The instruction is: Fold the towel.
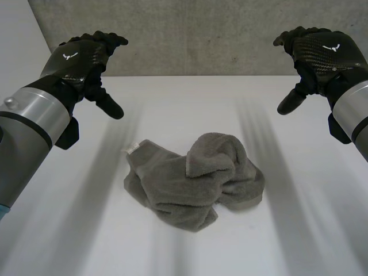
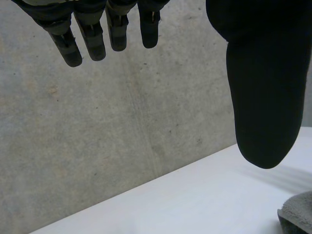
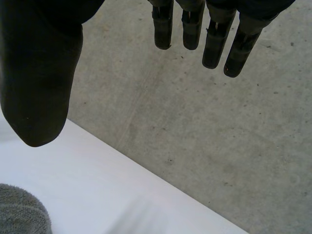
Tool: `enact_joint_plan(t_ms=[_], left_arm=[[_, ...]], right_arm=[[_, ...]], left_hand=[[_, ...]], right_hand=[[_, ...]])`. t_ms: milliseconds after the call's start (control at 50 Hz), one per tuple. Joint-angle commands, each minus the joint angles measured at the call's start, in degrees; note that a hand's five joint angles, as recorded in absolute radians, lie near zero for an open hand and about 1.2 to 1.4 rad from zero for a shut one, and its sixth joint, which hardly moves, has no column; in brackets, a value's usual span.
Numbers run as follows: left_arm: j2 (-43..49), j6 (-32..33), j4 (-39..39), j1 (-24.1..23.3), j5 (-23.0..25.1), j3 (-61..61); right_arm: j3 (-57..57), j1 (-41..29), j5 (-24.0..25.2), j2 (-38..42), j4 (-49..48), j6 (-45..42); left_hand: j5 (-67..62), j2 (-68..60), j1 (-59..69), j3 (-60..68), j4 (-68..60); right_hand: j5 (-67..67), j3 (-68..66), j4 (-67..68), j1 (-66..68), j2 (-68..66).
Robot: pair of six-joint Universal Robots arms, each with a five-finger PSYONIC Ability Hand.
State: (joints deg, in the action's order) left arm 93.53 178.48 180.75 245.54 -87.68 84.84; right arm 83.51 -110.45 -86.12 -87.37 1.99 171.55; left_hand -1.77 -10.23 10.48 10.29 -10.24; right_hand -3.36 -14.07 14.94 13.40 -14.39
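Towel (image 1: 192, 181), grey and crumpled into a loose heap with a small white tag (image 1: 133, 148) at one corner, lies on the white table (image 1: 69, 230) between the two hands, touched by neither. Left hand (image 1: 86, 57) hangs above the table well apart from the cloth, fingers (image 2: 92, 39) straight and spread away from the thumb (image 2: 263, 97), holding nothing, an edge of the heap near its thumb tip. Right hand (image 1: 319, 54) hangs likewise on the other side, fingers (image 3: 214, 44) extended, thumb (image 3: 39, 83) apart, empty, with the concrete wall (image 1: 201, 34) beyond its fingertips.
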Motion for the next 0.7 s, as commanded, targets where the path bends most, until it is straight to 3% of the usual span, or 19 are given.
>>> enact_joint_plan(t_ms=[20,200,320,460,540,700], left_arm=[[-0.45,0.21,-0.13,-0.14,-1.27,1.12],[-2.38,0.65,-0.31,-2.34,-0.65,11.20],[-1.51,0.65,-0.04,-4.09,0.40,20.08],[5.00,0.65,2.42,-8.67,1.28,23.18],[10.52,0.73,5.48,-12.00,1.10,22.48],[15.80,0.73,11.99,-12.89,-2.23,20.19]], right_arm=[[0.68,-0.02,1.13,-0.26,0.21,-3.31],[8.14,0.59,6.22,-0.35,5.38,-18.08],[14.22,0.68,11.15,0.09,7.06,-18.71],[22.29,3.14,16.95,2.63,0.84,-18.36],[24.33,2.70,17.13,5.37,-2.69,-18.27],[25.47,2.87,16.95,13.01,-7.18,-18.27]], left_hand=[[0.72,-0.83,0.58,0.76,-0.82],[-2.81,-4.35,4.10,4.29,-4.34],[-3.82,-5.37,5.11,5.30,-5.36],[-7.36,-8.90,8.65,8.84,-8.89],[-7.36,-8.90,8.65,8.84,-8.89],[-7.36,-8.90,8.65,8.84,-8.89]], right_hand=[[3.36,4.07,-4.94,-3.40,4.39],[3.36,4.07,-4.94,-3.40,4.39],[3.36,4.07,-4.94,-3.40,4.39],[-6.28,-5.57,4.70,6.24,-5.25],[-10.69,-9.97,9.10,10.64,-9.65],[-12.70,-11.99,11.12,12.66,-11.67]])
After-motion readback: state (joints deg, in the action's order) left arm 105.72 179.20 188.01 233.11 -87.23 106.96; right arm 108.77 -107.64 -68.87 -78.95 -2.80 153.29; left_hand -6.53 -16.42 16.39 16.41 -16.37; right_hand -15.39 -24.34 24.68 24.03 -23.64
